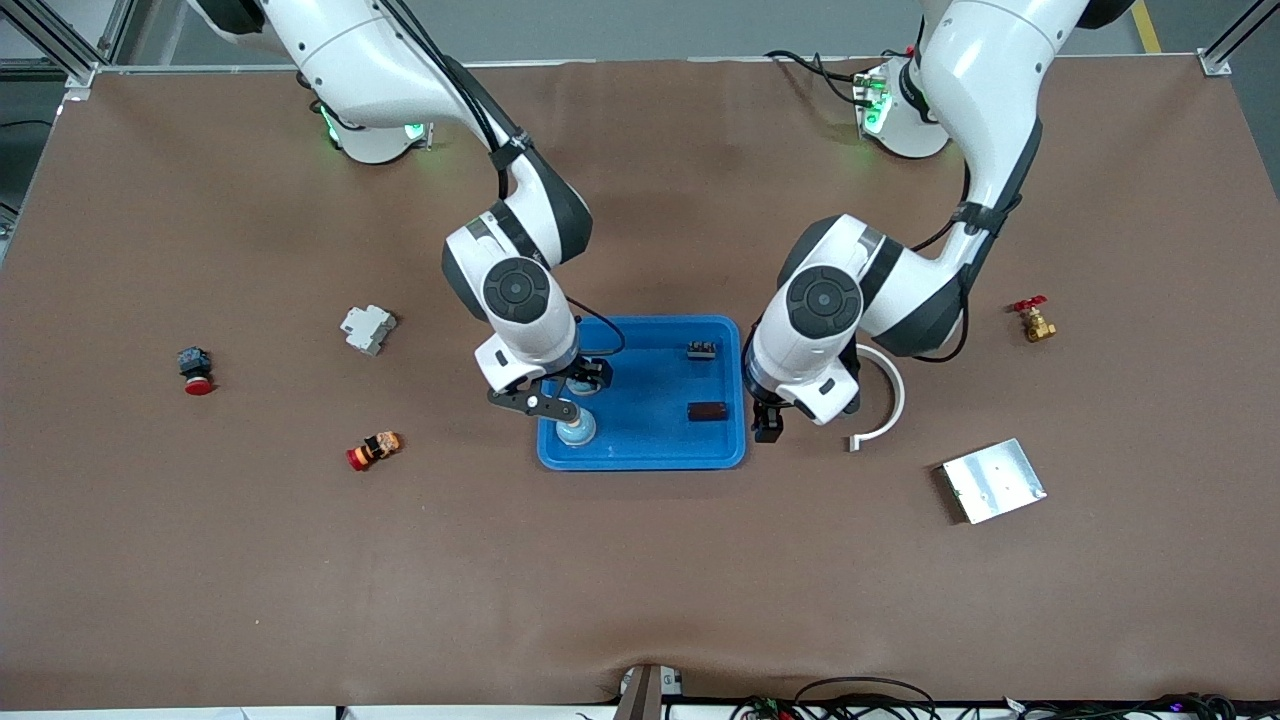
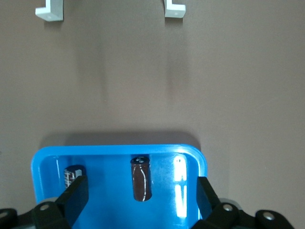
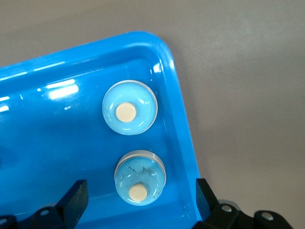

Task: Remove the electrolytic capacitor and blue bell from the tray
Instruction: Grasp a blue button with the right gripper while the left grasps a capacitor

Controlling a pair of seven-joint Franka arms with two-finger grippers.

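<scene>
Capacitor [image 2: 141, 179]: dark brown cylinder, lying on its side inside the blue tray [image 1: 640, 455], toward the left arm's end of it. Bells: two pale blue domed bells, one [image 3: 129, 108] beside the other [image 3: 139, 178], both resting in the tray at the right arm's end, close to its corner. A small dark component [image 1: 701, 350] also lies in the tray, farther from the front camera than the capacitor. Right claw [image 1: 560, 400]: poised over the bells, jaws wide, holding nothing. Left claw [image 1: 768, 425]: over the tray's edge at the left arm's end, jaws wide, holding nothing. Tray sits mid-counter on the brown counter [image 1: 640, 580]. Loose items around it: white curved bracket [image 1: 893, 385], metal plate [image 1: 993, 480], brass valve with red handle [image 1: 1034, 320], grey breaker block [image 1: 367, 327], red pushbutton [image 1: 195, 370], and a yellow and red switch [image 1: 374, 450].
</scene>
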